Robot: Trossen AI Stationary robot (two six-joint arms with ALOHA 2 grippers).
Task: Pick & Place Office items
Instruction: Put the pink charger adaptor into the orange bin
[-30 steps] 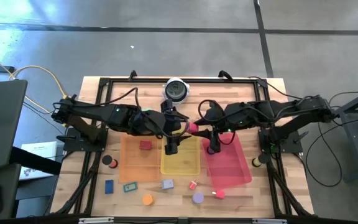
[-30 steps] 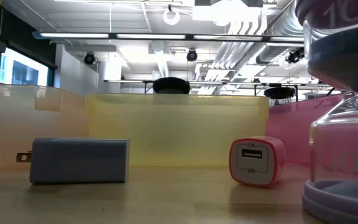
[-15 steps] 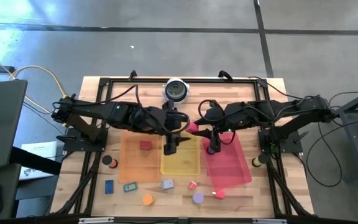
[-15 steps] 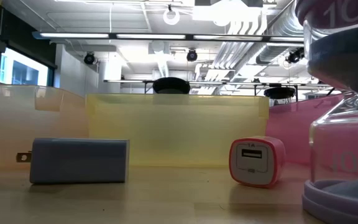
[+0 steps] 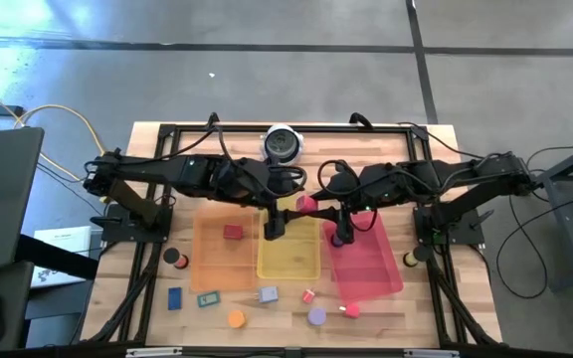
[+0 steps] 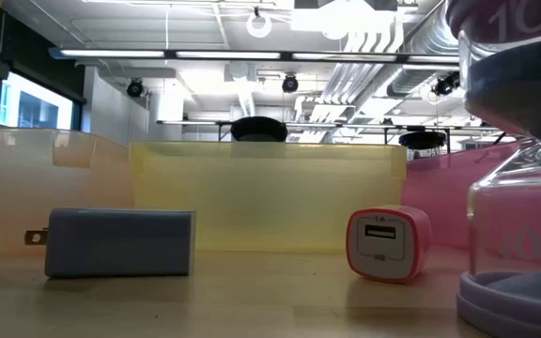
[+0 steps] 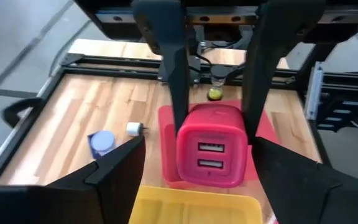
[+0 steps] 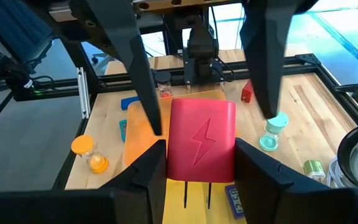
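Observation:
A pink-red USB charger cube (image 5: 306,204) hangs in the air between my two grippers, over the seam of the yellow tray (image 5: 288,261) and the red tray (image 5: 371,268). My right gripper (image 8: 201,148) comes from the table's right and is shut on it. My left gripper (image 7: 199,142) faces it from the table's left, open, with its fingers (image 8: 143,81) standing wide on either side of the cube and apart from it. The charger's USB face (image 7: 211,155) looks at the left wrist camera. Other small items lie along the table's near part. My right gripper pinches the charger between its two fingers (image 7: 178,87) on two opposite side walls (image 8: 171,140). It comes about level from the table's right. The prongs (image 8: 196,194) point back toward its wrist, and the USB face points away. The cube is lifted clear of the trays.
A red block (image 5: 232,232) lies in the orange tray (image 5: 217,264). On the wood left of the orange tray is a black-topped sand timer, and on the near wood lie a blue block (image 5: 174,297), a grey plug charger (image 6: 120,242), a small pink-white charger (image 6: 388,244) and a purple sand timer (image 6: 524,188). A round silver-and-black object (image 5: 282,144) sits at the far edge.
My left gripper has moved a little toward the far edge and closer to the charger held by the right gripper. The right arm and the charger have stayed where they were.

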